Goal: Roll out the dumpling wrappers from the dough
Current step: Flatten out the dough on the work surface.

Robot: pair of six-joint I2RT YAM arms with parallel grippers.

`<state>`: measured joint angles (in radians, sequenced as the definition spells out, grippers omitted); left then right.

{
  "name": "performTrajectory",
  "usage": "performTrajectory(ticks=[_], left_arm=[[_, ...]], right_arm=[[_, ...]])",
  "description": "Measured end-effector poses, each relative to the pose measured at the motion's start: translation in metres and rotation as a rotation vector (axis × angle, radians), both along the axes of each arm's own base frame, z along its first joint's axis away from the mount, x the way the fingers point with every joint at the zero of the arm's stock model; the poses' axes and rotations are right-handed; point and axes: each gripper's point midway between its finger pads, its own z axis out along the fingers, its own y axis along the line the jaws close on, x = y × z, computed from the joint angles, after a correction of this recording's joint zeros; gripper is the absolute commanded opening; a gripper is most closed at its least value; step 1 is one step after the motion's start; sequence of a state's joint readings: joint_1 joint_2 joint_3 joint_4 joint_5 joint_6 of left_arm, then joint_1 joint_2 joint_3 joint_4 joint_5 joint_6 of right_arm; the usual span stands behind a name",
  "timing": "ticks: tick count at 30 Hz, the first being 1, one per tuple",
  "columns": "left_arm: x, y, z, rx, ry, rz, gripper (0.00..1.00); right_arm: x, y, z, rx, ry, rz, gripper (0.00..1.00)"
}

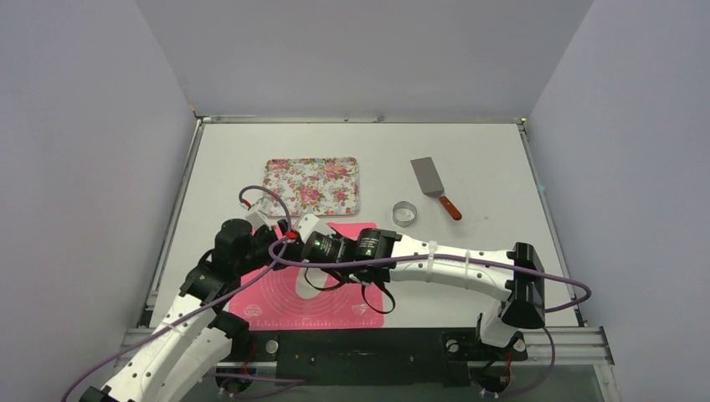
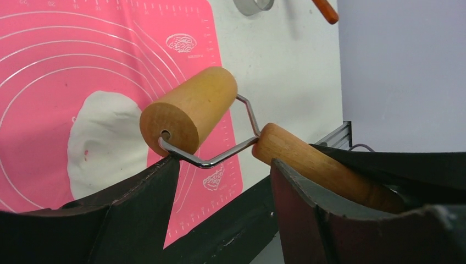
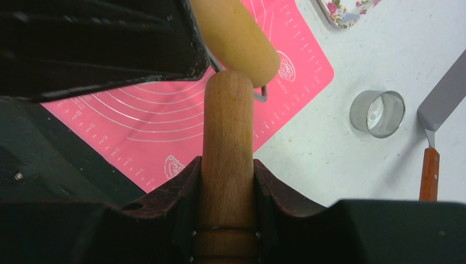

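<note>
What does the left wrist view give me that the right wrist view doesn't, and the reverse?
Only the left wrist view shows the white dough, lying flattened on the mat. Only the right wrist view shows the right tool clamped on the roller handle, the floral tray corner and the spatula blade. Both show the pink mat, the wooden roller drum and the ring cutter.
</note>
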<state>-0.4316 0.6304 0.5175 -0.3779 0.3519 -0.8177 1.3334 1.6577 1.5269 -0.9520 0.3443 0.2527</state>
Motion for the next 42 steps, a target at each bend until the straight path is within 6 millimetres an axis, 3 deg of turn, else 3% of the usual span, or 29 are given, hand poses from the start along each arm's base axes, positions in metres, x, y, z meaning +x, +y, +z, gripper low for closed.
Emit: performTrajectory(ticks=[6,13,16,20,25,29,33,38,42], left_arm=[[0.002,-0.006,-0.023,0.061,0.082,0.003,0.51],[0.0,-0.02,-0.011,0.037,0.044,-0.029,0.51],[0.0,-0.006,-0.013,0.08,0.04,0.034,0.55],[0.0,0.035,-0.012,0.193,0.059,0.227,0.58],[-0.001,0.089,-0.001,0.299,0.083,0.497,0.59],[-0.01,0.117,-0.02,0.4,0.154,0.62,0.59],[-0.016,0.128,-0.037,0.451,0.21,0.669,0.59],[-0.021,0.134,-0.043,0.441,0.219,0.703,0.59],[-0.024,0.137,-0.037,0.394,0.191,0.729,0.59]], right_arm=[[0.007,0.012,0.023,0.135,-0.025,-0.037,0.0],[0.011,0.006,0.039,0.229,-0.043,-0.096,0.0],[0.015,0.009,0.04,0.264,-0.057,-0.14,0.0],[0.021,0.006,0.042,0.279,-0.08,-0.201,0.0],[0.023,0.009,0.029,0.212,-0.043,-0.258,0.0],[0.019,0.036,0.01,0.183,0.086,-0.273,0.0],[0.012,0.053,-0.012,0.165,0.247,-0.275,0.0],[0.022,0.06,-0.048,0.129,0.418,-0.333,0.0],[0.036,0.062,-0.051,0.145,0.473,-0.373,0.0]])
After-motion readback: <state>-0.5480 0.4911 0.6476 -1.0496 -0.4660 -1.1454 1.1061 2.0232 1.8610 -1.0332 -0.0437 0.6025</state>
